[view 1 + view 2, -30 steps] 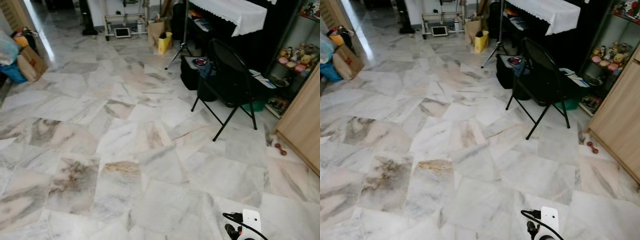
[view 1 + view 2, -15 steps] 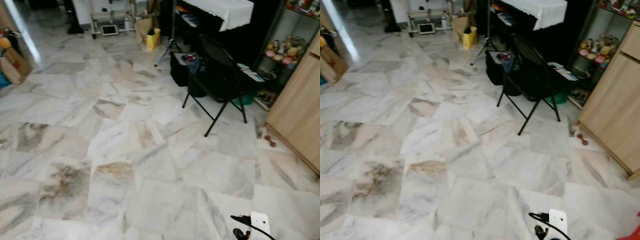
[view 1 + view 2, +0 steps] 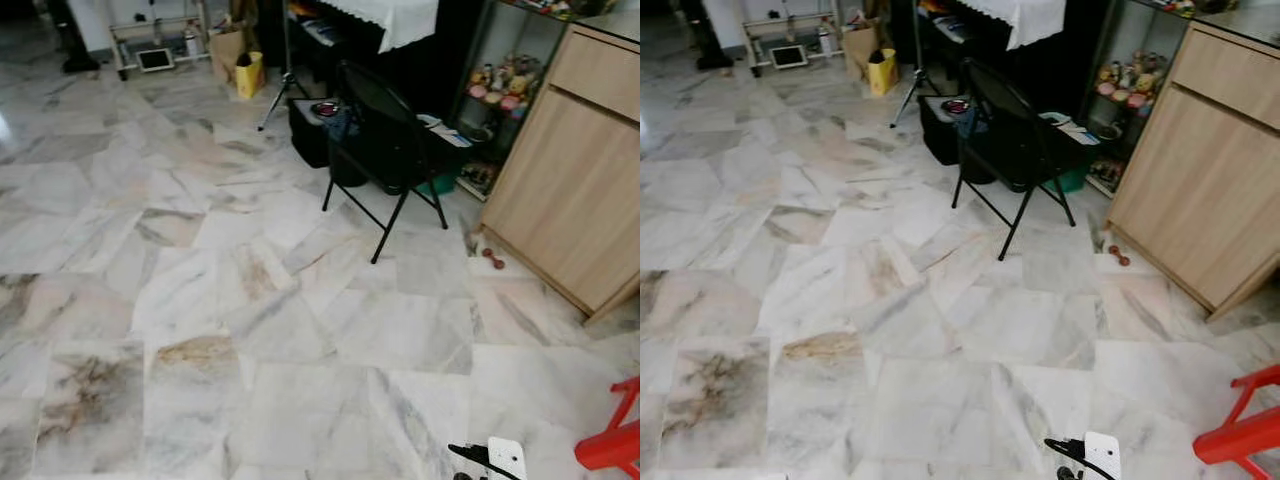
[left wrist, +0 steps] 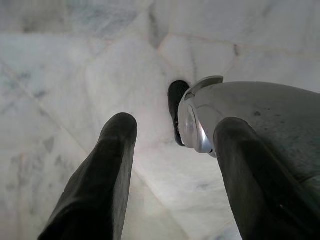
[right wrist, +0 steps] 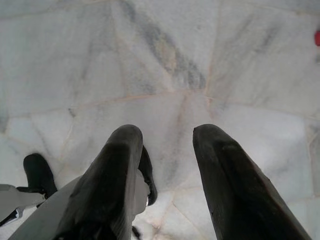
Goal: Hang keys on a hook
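Observation:
My left gripper (image 4: 175,125) hangs over the marble floor (image 4: 75,75), open, with nothing between its two black fingers (image 4: 117,145). Beside it I see a silver part of my own body (image 4: 250,115) and a black foot (image 4: 176,100). My right gripper (image 5: 168,132) also hangs above the floor, open and empty, its fingers (image 5: 120,160) well apart.
A black folding chair (image 3: 385,140) stands ahead, a black bag (image 3: 310,130) behind it. A wooden cabinet (image 3: 575,170) is on the right, with a small red dumbbell (image 3: 492,258) at its foot. A red stool (image 3: 610,440) sits near right. Wide marble floor (image 3: 200,300) lies to the left.
The whole picture has shifted left, so the camera has turned right. The wooden cabinet has come further into view and the red stool has appeared. The boxes at the far left have gone out of frame.

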Robot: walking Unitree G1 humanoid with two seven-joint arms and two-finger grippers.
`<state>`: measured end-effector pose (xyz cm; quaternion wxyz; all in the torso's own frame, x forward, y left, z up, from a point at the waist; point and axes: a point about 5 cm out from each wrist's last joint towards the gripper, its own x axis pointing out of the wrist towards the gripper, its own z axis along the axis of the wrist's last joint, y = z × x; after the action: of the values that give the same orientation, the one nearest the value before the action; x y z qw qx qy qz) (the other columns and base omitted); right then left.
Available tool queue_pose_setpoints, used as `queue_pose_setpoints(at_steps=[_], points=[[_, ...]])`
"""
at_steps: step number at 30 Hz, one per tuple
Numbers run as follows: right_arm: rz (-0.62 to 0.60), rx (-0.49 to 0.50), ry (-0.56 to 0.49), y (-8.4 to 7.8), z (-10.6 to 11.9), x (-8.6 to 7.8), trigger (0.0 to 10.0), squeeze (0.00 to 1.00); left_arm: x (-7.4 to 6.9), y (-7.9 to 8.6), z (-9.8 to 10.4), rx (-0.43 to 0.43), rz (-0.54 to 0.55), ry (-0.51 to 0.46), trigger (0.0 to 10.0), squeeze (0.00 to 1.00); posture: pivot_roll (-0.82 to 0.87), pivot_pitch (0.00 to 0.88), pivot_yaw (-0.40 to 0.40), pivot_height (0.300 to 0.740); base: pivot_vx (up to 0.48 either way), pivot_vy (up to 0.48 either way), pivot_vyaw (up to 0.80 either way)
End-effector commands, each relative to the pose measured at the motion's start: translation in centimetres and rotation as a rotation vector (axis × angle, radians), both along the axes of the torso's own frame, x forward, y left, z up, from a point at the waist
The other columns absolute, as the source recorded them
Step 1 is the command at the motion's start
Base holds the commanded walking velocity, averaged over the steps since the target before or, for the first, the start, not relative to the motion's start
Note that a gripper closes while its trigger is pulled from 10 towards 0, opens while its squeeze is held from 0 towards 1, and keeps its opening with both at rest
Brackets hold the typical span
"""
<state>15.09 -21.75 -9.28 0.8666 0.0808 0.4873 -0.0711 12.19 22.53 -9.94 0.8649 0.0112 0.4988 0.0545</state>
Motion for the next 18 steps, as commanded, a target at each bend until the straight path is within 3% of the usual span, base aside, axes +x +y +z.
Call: queue_pose_setpoints(at_steps=[1,12,18], points=[[0.004,-0.006,0.011,-0.15,-0.04,-0.14,10.0,0.0,-0.31,0.01,-0.09,0.005,-0.034,0.012,10.0,0.0,-0.15,0.035,0.005,0.74,0.0,0.0,-0.7],[0.007,-0.012,0.027,-0.66,-0.19,-0.89,10.0,0.0,-0.3,0.13,-0.03,0.038,-0.093,0.011,10.0,0.0,-0.15,0.023,0.021,0.74,0.0,0.0,-0.7],[0.013,-0.009,0.031,0.05,-0.34,-0.85,10.0,0.0,-0.35,0.17,-0.03,0.035,-0.088,0.01,10.0,0.0,-0.15,0.029,0.019,0.74,0.0,-0.48,-0.7]])
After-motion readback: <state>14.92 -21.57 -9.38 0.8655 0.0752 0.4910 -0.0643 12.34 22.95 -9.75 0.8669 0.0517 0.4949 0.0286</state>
